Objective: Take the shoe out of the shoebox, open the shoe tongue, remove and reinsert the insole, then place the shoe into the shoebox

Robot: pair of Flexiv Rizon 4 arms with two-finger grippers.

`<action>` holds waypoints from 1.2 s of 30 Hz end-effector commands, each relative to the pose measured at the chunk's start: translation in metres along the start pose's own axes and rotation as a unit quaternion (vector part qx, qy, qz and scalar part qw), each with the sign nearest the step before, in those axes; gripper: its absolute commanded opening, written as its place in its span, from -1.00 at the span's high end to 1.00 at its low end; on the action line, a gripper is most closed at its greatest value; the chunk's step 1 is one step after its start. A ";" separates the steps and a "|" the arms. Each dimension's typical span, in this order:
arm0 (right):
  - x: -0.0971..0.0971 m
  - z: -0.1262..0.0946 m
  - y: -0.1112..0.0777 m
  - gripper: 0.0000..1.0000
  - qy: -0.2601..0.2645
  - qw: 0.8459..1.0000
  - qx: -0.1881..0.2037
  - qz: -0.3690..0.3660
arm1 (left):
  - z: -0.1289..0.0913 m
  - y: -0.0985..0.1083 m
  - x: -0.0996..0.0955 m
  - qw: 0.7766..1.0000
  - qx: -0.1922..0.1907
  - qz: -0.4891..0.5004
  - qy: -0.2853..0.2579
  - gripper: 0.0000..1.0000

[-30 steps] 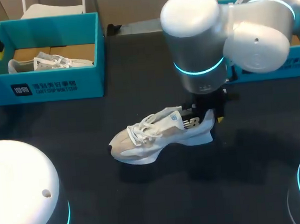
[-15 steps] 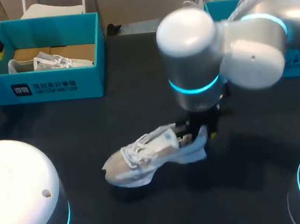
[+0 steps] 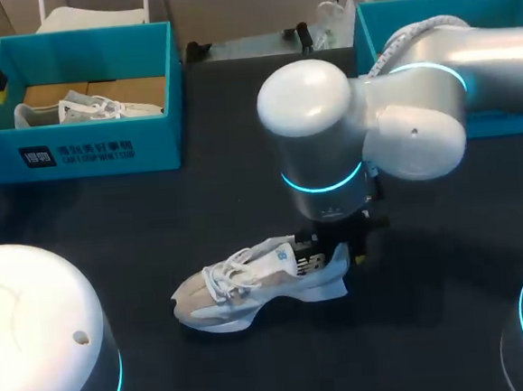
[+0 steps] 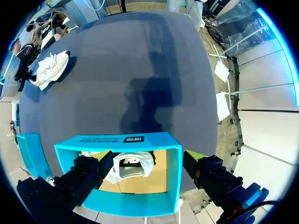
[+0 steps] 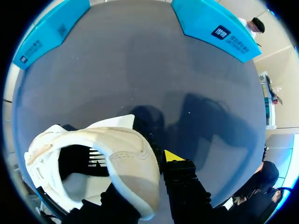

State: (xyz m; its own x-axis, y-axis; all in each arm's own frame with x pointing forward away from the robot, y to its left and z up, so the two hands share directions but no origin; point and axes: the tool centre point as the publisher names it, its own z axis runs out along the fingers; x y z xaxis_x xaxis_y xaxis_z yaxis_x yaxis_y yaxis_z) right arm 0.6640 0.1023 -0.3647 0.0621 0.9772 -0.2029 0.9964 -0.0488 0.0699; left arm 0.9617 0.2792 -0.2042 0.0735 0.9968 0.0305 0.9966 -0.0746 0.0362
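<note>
One white shoe (image 3: pixel 250 282) lies at mid-counter (image 3: pixel 154 213), its heel clamped in the right pincer (image 3: pixel 342 243). Left pincer (image 4: pixel 147 164) hangs wide apart above the blue shoebox (image 4: pixel 117 140).

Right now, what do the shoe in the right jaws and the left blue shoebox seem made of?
The shoe: likely woven textile with suede-like beige toe, matt; laces and seams show. The shoebox: probably cardboard, smooth teal walls, brown board floor inside.
</note>
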 end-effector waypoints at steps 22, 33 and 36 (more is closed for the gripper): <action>0.018 0.017 0.002 1.00 -0.034 0.999 0.015 0.013 | 0.000 -0.001 0.000 1.000 -0.001 0.001 0.001 -1.00; 0.013 0.023 -0.002 -1.00 -0.004 1.000 0.020 0.022 | 0.000 -0.001 0.000 1.000 -0.001 0.001 0.001 -1.00; 0.010 0.012 -0.003 -1.00 0.005 1.000 0.015 0.025 | 0.000 -0.001 0.000 1.000 -0.001 0.001 0.001 -1.00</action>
State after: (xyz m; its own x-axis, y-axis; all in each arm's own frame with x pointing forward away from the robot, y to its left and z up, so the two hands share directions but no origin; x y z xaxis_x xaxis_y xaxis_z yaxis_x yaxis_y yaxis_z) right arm 0.6671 0.1166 -0.3909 0.1077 0.9709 -0.2139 0.9941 -0.1024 0.0356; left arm 0.9618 0.2792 -0.2042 0.0736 0.9968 0.0305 0.9966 -0.0746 0.0362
